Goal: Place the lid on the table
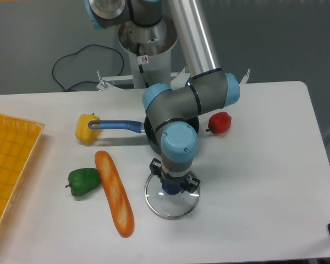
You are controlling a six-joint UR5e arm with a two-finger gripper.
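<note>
The lid [172, 207] is round clear glass with a silver rim and a blue knob [169, 191]. It sits level on or just above the white table [264, 165], in front of the pan. My gripper [172, 188] points straight down over the lid's centre. Its jaws stand on either side of the knob and look closed on it. The wrist hides the top of the knob and the lid's far edge.
A dark pan [154, 135] with a blue handle [115, 126] lies behind the gripper, mostly hidden by the arm. A yellow pepper [86, 128], a red pepper [220, 122], a green pepper [83, 181] and a bread loaf [114, 192] lie around it. A yellow-orange tray [8, 165] is at the left edge.
</note>
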